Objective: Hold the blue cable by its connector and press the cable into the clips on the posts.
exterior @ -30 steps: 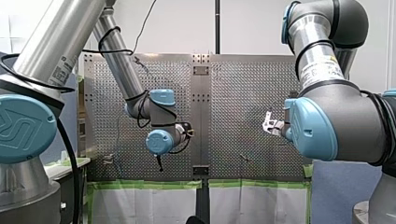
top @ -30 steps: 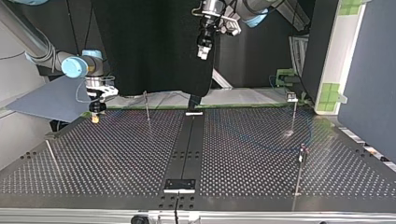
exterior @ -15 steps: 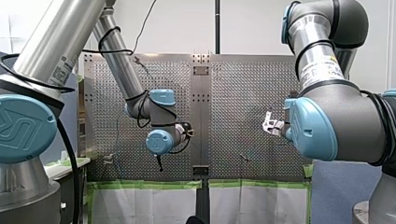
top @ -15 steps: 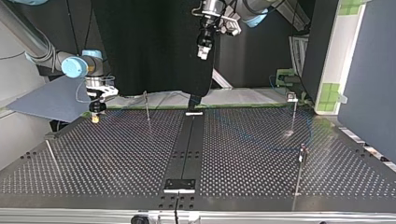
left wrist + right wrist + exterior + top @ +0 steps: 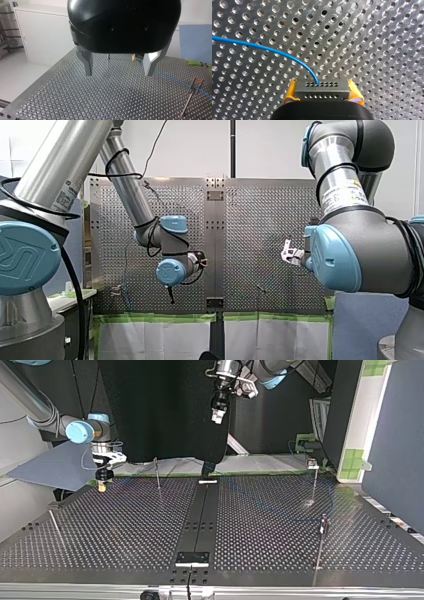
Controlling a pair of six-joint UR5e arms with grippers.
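Lab: perforated metal table (image 5: 125, 525), white cabinet (image 5: 42, 37).

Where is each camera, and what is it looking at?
Front view: behind and above the arms, facing over the table; my left arm at left, my right arm at right.
Top view: across the table, facing the arms; sides crossed.
Left wrist view: on my left wrist, looking past my left jaws, open, over the table.
Right wrist view: on my right wrist, close over the table; my right jaws clamp the connector.
Both wrist views show the blue cable.
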